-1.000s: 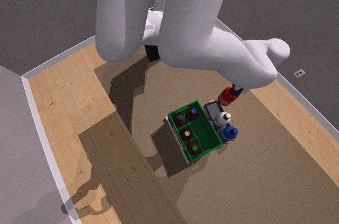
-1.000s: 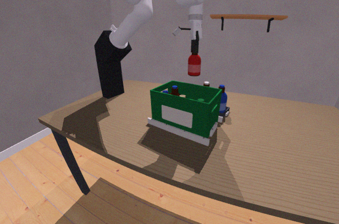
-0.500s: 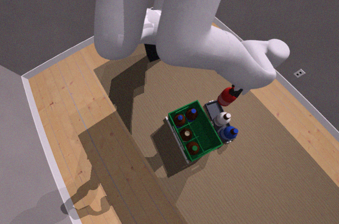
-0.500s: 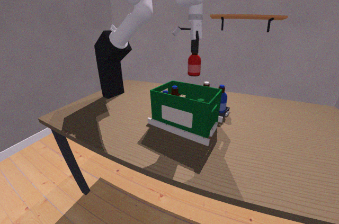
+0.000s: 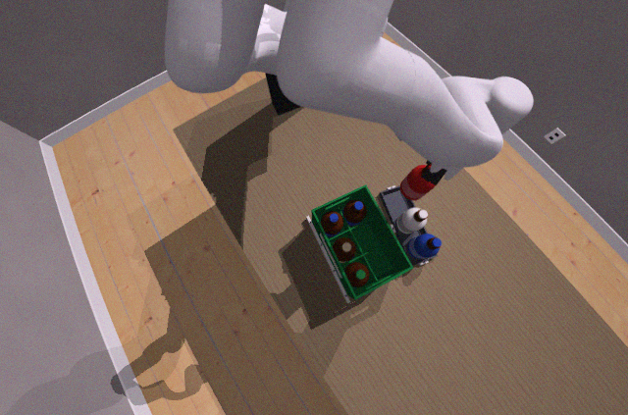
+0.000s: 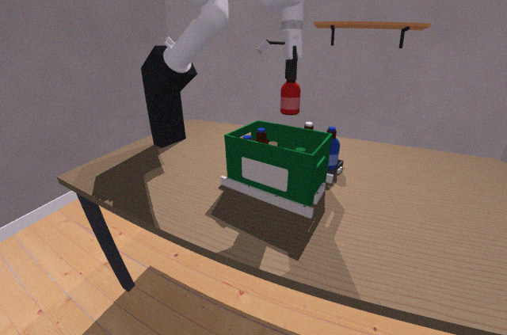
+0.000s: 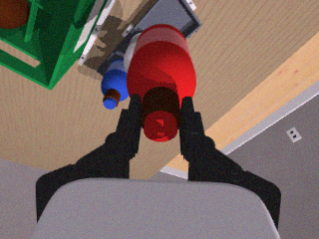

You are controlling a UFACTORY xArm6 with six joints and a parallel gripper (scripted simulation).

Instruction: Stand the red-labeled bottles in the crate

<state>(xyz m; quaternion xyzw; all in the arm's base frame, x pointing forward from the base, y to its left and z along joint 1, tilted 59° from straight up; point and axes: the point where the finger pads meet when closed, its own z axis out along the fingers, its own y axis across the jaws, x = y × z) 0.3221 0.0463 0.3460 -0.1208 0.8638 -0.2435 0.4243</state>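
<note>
My gripper (image 7: 160, 108) is shut on the neck of a red-labeled bottle (image 6: 290, 97). The bottle hangs upright, well above the table, over the far end of the grey tray (image 5: 394, 203). It also shows in the overhead view (image 5: 416, 183) and the wrist view (image 7: 161, 70). The green crate (image 5: 361, 240) stands beside the tray and holds several brown bottles along its left side; all but one of the cells on its right side are empty. A white-labeled bottle (image 5: 413, 219) and a blue-labeled bottle (image 5: 425, 244) stand upright on the tray.
The crate rests on a white base (image 6: 270, 196) on the wooden table. The arm's black base (image 6: 163, 96) stands at the table's back left. A wall shelf (image 6: 370, 25) hangs behind.
</note>
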